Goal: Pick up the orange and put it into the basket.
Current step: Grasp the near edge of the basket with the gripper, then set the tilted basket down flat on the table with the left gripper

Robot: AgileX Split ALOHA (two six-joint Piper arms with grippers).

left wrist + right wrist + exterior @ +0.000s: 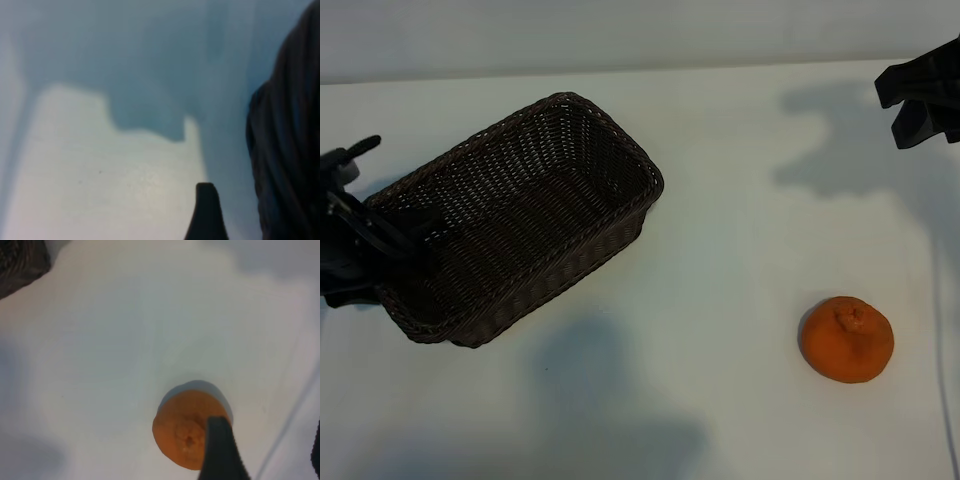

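Observation:
The orange (847, 340) sits on the white table at the front right, stem bump up. The dark brown wicker basket (570, 130) lies slantwise at the left, nothing showing inside. My right gripper (903, 104) hangs open at the back right, well apart from the orange. In the right wrist view the orange (179, 432) lies below, partly covered by one dark finger (220, 450). My left gripper (358, 238) is at the basket's left end. The left wrist view shows one finger (206, 212) over bare table with the basket's wall (290, 150) beside it, and nothing is gripped.
A thin shadow line runs along the table's right side, also seen in the right wrist view as a thin shadow (292, 415). Open white tabletop lies between the basket and the orange. The table's back edge meets a pale wall (620, 35).

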